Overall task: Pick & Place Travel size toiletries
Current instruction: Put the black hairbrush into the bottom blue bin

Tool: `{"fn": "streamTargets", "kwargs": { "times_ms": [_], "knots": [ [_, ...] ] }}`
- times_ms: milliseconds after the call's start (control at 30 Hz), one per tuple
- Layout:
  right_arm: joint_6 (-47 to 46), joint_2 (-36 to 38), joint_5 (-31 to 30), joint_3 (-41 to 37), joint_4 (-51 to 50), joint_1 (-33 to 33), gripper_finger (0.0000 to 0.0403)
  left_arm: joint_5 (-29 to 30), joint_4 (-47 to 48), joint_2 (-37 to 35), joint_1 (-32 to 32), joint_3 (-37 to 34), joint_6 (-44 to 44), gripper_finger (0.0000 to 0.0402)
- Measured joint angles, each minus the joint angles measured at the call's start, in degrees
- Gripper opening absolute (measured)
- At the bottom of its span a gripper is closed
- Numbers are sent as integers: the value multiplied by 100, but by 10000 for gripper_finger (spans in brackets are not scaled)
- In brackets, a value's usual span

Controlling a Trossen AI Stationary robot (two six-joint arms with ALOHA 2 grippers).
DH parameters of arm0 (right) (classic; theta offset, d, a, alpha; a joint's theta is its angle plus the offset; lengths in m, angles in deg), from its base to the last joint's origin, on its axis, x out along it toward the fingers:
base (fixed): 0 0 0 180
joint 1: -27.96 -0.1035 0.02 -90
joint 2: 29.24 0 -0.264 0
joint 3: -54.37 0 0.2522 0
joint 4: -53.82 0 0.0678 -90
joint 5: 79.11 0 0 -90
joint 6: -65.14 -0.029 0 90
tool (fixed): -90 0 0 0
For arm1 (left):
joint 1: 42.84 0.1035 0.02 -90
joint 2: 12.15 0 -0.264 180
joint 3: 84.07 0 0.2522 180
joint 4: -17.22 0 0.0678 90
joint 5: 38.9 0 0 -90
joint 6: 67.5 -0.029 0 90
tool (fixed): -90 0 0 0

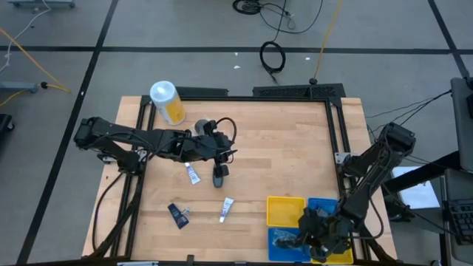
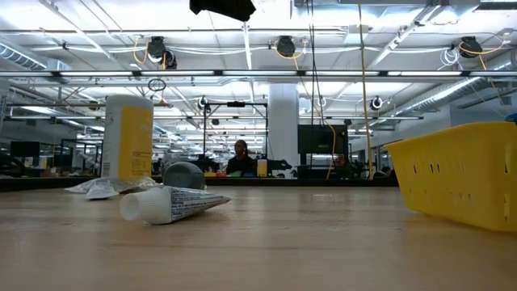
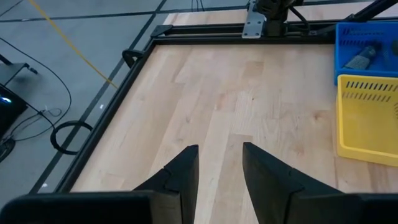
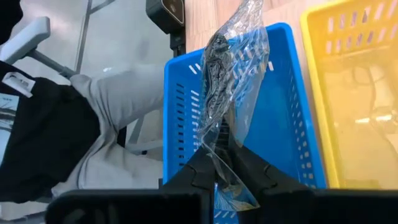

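Note:
My left gripper (image 1: pixel 228 153) is open and empty above the middle of the table, its fingers (image 3: pixel 186 168) over bare wood. Under it lies a long grey thing (image 1: pixel 219 176), also in the low view (image 2: pixel 184 175). A white tube (image 1: pixel 192 174) lies beside the grey thing. Another white tube (image 1: pixel 225 209) and a dark blue tube (image 1: pixel 178 215) lie nearer the front edge. My right gripper (image 1: pixel 316 235) is over the blue bin (image 1: pixel 329 210), shut on a clear plastic bag (image 4: pixel 231 68) with something dark inside. My right gripper pinches the clear bag between its two fingers (image 4: pixel 252 171) at a crumpled part (image 4: pixel 219 149) near one end. The fingers slant down from above into the blue bin (image 4: pixel 292 112). The rest of the bag stretches ahead of the fingertips, inside the bin. Whether it rests on the bin's floor I cannot tell.
A yellow bin (image 1: pixel 286 210) stands behind the blue one at the front right. A tall yellow canister (image 1: pixel 167 102) with a white lid stands at the far left. A black frame (image 1: pixel 336 125) borders the table. A person's leg in grey (image 4: pixel 118 99) shows beyond the blue bin.

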Motion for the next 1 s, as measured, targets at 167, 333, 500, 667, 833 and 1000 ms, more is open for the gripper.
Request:
{"fn": "streamTargets", "kwargs": {
  "times_ms": [167,333,500,667,833,1000],
  "knots": [
    [-1,-36,17,0,78,0,17,0,0,0,1,0,-2,122],
    [-2,-36,150,0,86,0,20,0,0,0,0,0,-4,122],
    [-1,-34,170,0,89,0,51,0,0,0,0,0,-6,122],
    [-1,-34,171,0,89,0,84,0,0,0,2,0,-11,122],
    [28,-34,174,0,89,0,110,0,2,0,2,2,-13,122],
    [64,-34,177,0,91,0,141,1,2,0,1,0,-31,122]
  ]
}}
